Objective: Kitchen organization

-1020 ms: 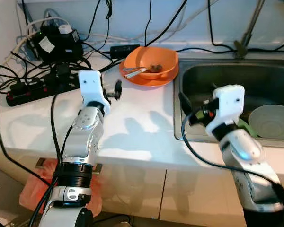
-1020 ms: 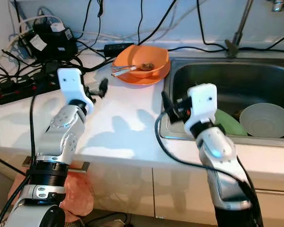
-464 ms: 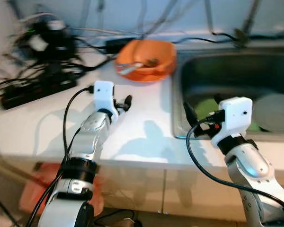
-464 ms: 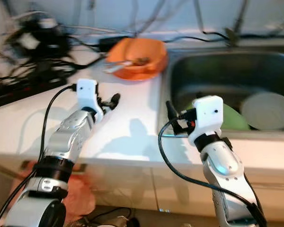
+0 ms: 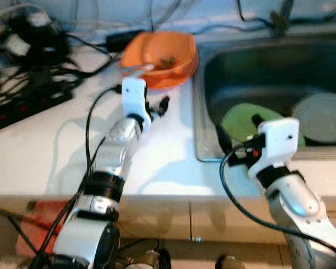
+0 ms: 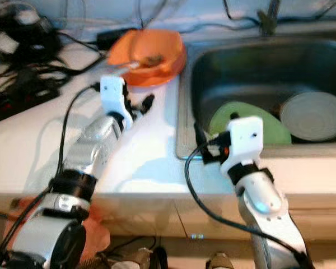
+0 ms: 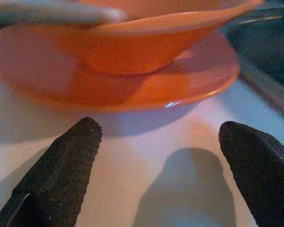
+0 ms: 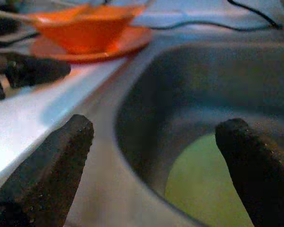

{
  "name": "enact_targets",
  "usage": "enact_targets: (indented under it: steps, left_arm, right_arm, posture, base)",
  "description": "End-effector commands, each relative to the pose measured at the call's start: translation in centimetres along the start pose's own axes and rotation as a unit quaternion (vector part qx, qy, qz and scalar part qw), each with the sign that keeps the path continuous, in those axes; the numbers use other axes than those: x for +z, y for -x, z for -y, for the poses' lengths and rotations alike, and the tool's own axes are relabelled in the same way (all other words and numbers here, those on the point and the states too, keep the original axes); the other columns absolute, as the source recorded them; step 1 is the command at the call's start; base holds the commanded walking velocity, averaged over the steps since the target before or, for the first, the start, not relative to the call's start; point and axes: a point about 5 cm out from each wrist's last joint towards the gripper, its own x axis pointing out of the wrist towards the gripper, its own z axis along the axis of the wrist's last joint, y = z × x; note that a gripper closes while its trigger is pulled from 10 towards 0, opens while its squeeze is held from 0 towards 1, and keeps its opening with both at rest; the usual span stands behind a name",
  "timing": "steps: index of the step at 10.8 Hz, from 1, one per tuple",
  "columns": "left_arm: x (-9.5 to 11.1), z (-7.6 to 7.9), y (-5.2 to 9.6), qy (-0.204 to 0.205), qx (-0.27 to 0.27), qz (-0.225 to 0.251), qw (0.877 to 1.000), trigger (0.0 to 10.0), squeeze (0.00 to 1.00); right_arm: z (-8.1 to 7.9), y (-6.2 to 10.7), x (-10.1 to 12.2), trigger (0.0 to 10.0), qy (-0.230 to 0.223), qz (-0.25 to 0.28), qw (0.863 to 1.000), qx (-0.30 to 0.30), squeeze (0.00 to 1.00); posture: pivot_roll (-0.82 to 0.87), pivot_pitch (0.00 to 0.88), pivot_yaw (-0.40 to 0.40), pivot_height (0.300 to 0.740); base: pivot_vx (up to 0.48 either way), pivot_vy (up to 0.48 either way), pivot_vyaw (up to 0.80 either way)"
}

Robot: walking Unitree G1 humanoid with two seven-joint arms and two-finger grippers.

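Reaching forward since a second ago, the left gripper (image 7: 161, 179) now hovers with fingers spread just short of the glossy orange plastic bowl (image 7: 146, 33) on its matching round plate (image 7: 132, 85). Two pale utensils, one perhaps a spoon (image 7: 52, 12), rest in it. The right gripper (image 8: 156, 175), also spread and empty, hangs at the steel sink's rim (image 8: 104, 123).

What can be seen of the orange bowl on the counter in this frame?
The orange bowl looks like smooth plastic and sits upright on a matching orange plate, on the white counter just left of the sink. Two pale utensils rest across its rim, and the head of a spoon lies inside. Black cables run behind it. The left gripper hovers open just in front of the plate, not touching it.
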Motion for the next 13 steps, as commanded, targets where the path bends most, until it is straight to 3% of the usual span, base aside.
enact_targets:
  steps: [1, 5, 10, 13]
  left_arm:
    - [-0.3, -0.2, -0.1, 0.002, 0.007, -0.004, 1.0, 10.0, 0.0]
    - [0.8, -0.6, -0.6, 0.004, 0.017, 0.018, 1.0, 10.0, 0.0]
    - [2.2, -0.8, -0.9, 0.022, 0.017, 0.035, 0.999, 10.0, 0.0]
    - [2.9, -0.7, -0.7, 0.03, 0.013, 0.037, 0.999, 10.0, 0.0]
  right_arm:
    - [-0.3, 0.5, 0.4, 10.0, -0.007, 0.004, 1.0, 0.002, 0.0]
    - [0.1, 2.4, 0.6, 10.0, 0.002, -0.015, 0.999, 0.037, 0.0]
    - [-2.0, 4.7, 1.1, 10.0, -0.008, -0.034, 0.987, 0.154, 0.0]
    - [-2.3, 5.5, 1.0, 10.0, -0.01, -0.05, 0.981, 0.189, 0.0]
  posture:
    - [-0.1, 0.197, 0.168, 0.74]
    - [-0.11, 0.208, 0.17, 0.74]
    - [-0.11, 0.213, 0.177, 0.74]
    - [-0.1, 0.215, 0.177, 0.74]
  base:
    - [0.0, 0.0, 0.0]
    - [0.0, 0.0, 0.0]
    - [0.0, 0.0, 0.0]
    - [0.0, 0.0, 0.0]
